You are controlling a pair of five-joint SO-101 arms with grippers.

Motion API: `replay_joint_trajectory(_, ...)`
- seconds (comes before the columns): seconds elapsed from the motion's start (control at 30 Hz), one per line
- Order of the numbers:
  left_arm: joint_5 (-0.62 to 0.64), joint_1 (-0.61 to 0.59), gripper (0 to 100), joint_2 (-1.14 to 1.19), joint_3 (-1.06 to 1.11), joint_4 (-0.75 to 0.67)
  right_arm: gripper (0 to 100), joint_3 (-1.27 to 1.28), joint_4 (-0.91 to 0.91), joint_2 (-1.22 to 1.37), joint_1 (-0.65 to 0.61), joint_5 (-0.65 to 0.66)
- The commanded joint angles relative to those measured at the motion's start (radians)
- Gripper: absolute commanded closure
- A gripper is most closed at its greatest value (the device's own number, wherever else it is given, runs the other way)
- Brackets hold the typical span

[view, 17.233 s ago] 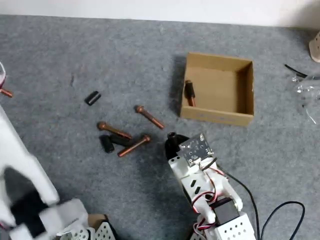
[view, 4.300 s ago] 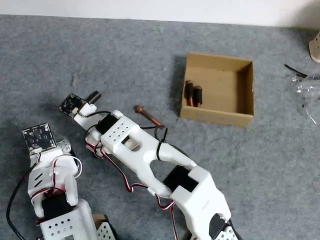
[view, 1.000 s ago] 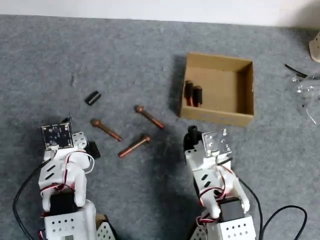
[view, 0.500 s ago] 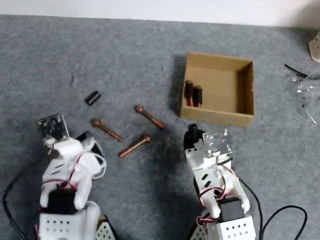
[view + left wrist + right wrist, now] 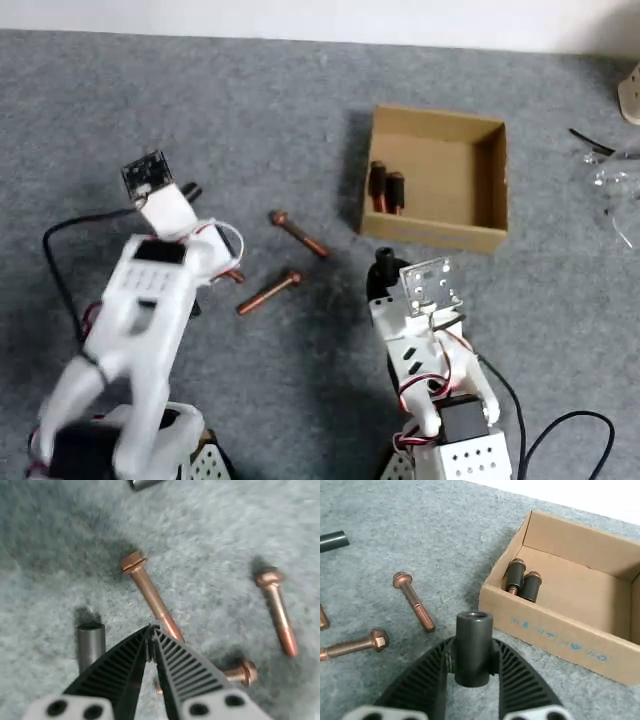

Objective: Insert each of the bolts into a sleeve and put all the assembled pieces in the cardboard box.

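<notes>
I see my left pincer (image 5: 151, 631) closed over a bolt (image 5: 145, 582), a spare sleeve (image 5: 91, 642) beside it. My right pincer (image 5: 473, 656) grips a sleeve (image 5: 474, 630) near the cardboard box (image 5: 555, 632).

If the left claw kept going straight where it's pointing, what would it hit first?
Probably the copper bolt lying right at the tips of the shut left gripper; its shaft runs just beneath them. How far above it they hang is unclear.

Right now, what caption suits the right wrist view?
Claw grips a black sleeve; cardboard box beyond holds two assembled pieces.
</notes>
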Motion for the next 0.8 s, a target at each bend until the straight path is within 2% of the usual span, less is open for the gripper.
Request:
replay_joint_trajectory(0.0, 0.072, 0.015, 99, 0.130, -0.104, -0.014, 99.5, 0.105, -0.039, -0.016, 0.007, 0.012)
replay_joint_trajectory(0.17, 0.074, 0.002, 96, 0.140, -0.107, -0.018, 99.5, 0.105, -0.039, -0.016, 0.007, 0.014)
replay_joint_trajectory(0.37, 0.110, -0.013, 79, 0.150, -0.122, -0.018, 99.5, 0.105, -0.039, -0.016, 0.007, 0.014)
replay_joint_trajectory(0.63, 0.121, -0.054, 81, 0.153, -0.110, -0.064, 99.5, 0.105, -0.039, -0.016, 0.007, 0.014)
replay_joint_trajectory(0.77, 0.121, -0.062, 81, 0.226, -0.101, -0.091, 99.5, 0.105, -0.039, -0.016, 0.007, 0.014)
